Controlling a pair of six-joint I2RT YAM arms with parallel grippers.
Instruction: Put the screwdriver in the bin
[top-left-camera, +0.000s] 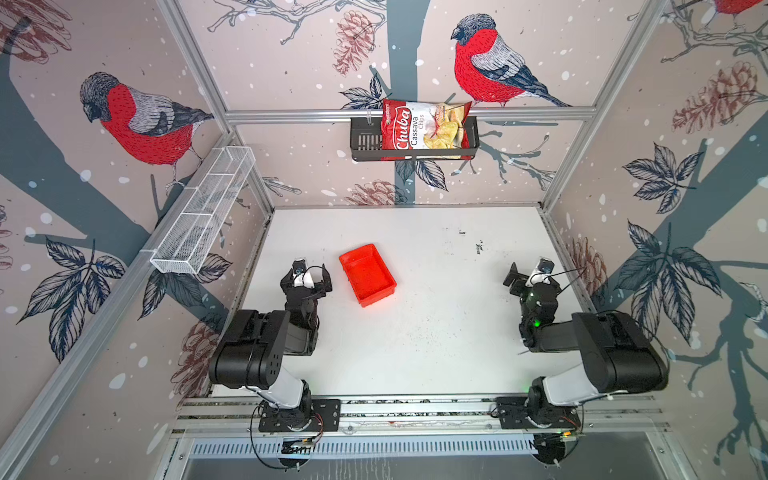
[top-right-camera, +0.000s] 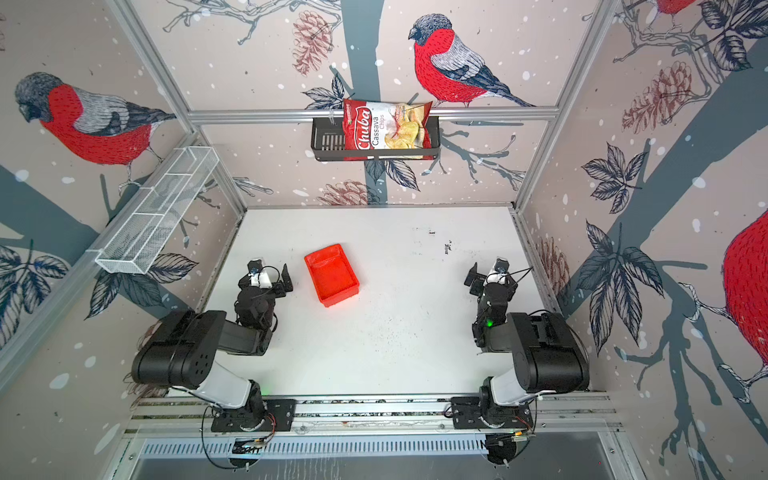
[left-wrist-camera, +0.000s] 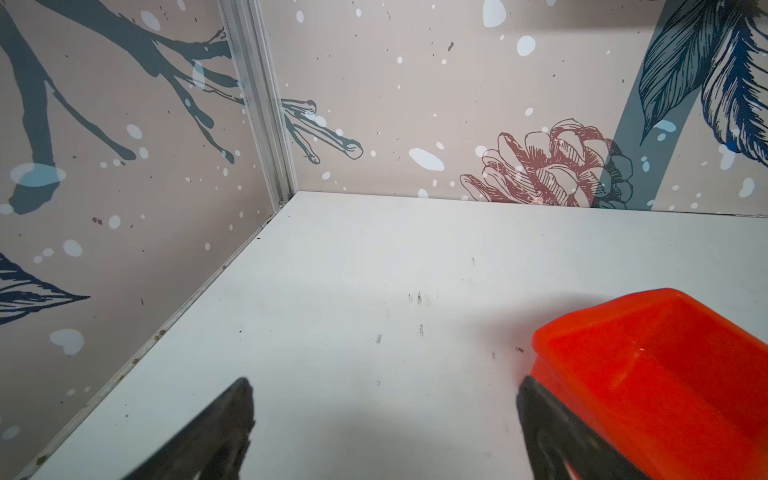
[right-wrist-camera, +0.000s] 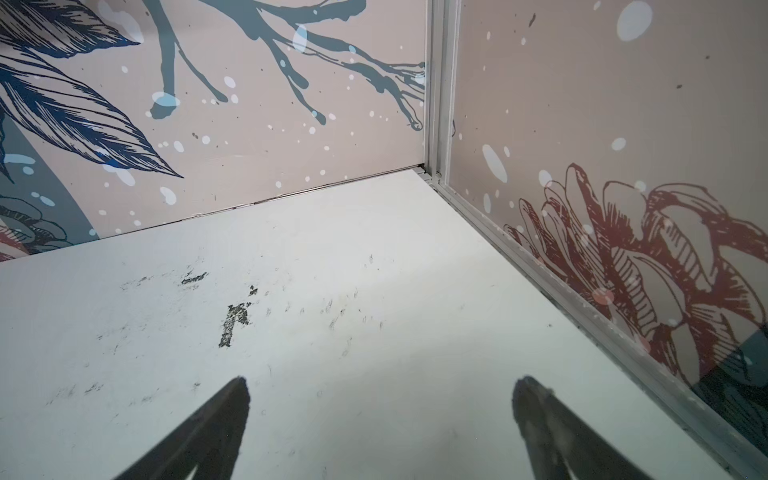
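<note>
Left end effector (left-wrist-camera: 384, 382) and right end effector (right-wrist-camera: 382, 382) both gape apart, empty; the bin (top-left-camera: 366, 274) sits just beside the left one; the screwdriver shows in no view, so its place is unknown. It is probably light and stiff, best taken by its handle

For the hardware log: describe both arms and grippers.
The left arm and right arm: bulky black joint housings, white lower links, black base plates. The left gripper and right gripper: black tapered fingers, white camera mounts, thin black looping cables. A green light glows on the right arm.

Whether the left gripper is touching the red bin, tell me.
Apart. Both top views show a strip of bare white table between the left gripper and the bin.
</note>
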